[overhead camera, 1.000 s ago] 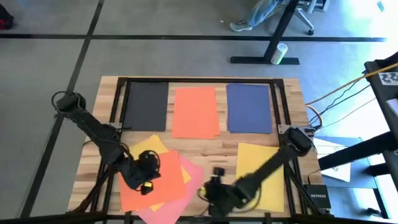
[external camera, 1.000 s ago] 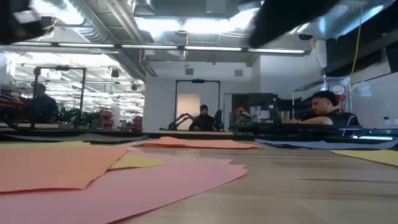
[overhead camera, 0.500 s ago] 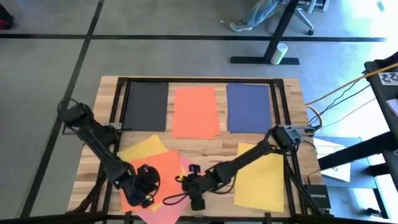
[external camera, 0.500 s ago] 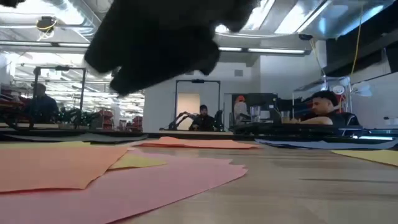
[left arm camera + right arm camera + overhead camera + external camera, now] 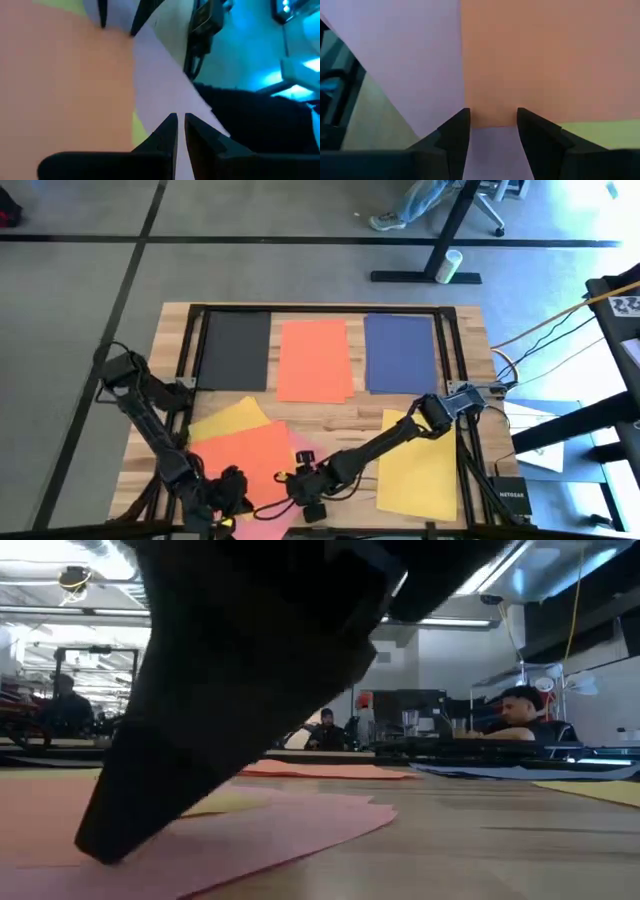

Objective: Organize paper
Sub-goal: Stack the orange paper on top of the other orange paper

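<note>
You are working the loose pile at the table's (image 5: 320,412) front-left corner, where an orange-red sheet (image 5: 248,458) is lying on top of a pink sheet (image 5: 292,442) and a yellow sheet (image 5: 232,417), all fanned at an angle to the table's edges. Along the back edge, the black sheet (image 5: 236,350), a second orange-red sheet (image 5: 313,360) and the navy sheet (image 5: 400,353) are already lying in a neat row, and another yellow sheet (image 5: 421,463) is sitting squarely at the front-right.

Your right gripper (image 5: 303,483) is reaching across from the right side and hanging low over the pile's right edge, fingers spread moderately; in its wrist view the orange-red sheet's corner (image 5: 490,122) is sitting right between the fingers (image 5: 454,131), with pink showing on the near side. So the orange-red sheet is lying straight ahead of this gripper, its long axis running roughly left to right along the front edge.

Your left gripper (image 5: 226,498) is sitting at the front edge just beside the pile's left part, its fingers (image 5: 165,134) nearly closed with only a slit between them and nothing visibly held. It appears to be over the pink edge, though that wrist view is too poor to be sure.

The right gripper is the one lined up on the corner, so it looks better placed to take the orange-red sheet.
</note>
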Controlling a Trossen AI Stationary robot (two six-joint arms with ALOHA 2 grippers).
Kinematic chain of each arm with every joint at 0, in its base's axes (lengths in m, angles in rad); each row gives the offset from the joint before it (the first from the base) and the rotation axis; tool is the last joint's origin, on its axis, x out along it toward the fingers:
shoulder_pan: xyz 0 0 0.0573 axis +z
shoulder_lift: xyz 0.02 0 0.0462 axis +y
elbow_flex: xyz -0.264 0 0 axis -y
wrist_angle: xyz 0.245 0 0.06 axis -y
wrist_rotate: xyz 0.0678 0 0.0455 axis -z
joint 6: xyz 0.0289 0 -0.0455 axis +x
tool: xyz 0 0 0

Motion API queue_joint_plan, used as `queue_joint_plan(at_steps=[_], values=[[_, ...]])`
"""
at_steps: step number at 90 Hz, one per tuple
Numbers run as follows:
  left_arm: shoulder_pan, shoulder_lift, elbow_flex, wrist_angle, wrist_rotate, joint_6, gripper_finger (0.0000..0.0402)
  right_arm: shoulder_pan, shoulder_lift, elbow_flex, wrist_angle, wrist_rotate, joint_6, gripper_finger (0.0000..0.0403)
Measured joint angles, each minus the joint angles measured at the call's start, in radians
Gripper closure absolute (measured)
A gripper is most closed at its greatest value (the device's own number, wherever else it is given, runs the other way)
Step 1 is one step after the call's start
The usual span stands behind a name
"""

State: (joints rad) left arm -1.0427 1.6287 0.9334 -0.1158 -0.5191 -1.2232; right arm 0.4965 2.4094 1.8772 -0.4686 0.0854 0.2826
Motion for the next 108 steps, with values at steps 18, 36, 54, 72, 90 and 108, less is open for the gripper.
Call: queue_joint_plan(at_steps=[18,36,54,72,90,108], values=[[-0.026,0.000,0.001,-0.004,-0.053,-0.051,0.0382,0.000,0.018,0.002,0.007,0.001,0.001,0.0265],[-0.031,0.000,0.001,-0.017,-0.062,-0.043,0.0382,0.002,0.030,0.003,0.011,0.002,0.009,0.0381],[-0.031,0.008,0.000,-0.142,-0.047,-0.021,0.0382,0.000,0.023,0.031,-0.016,0.084,0.049,0.0397],[-0.016,0.021,-0.001,-0.197,-0.051,0.003,0.0382,0.006,0.017,0.152,-0.145,0.136,0.057,0.0402],[-0.013,0.015,0.000,-0.179,-0.051,0.058,0.0382,0.048,0.015,0.320,-0.452,0.354,0.165,0.0402],[0.012,0.015,-0.001,-0.185,-0.059,0.135,0.0382,0.062,0.015,0.478,-0.828,0.577,0.312,0.0403]])
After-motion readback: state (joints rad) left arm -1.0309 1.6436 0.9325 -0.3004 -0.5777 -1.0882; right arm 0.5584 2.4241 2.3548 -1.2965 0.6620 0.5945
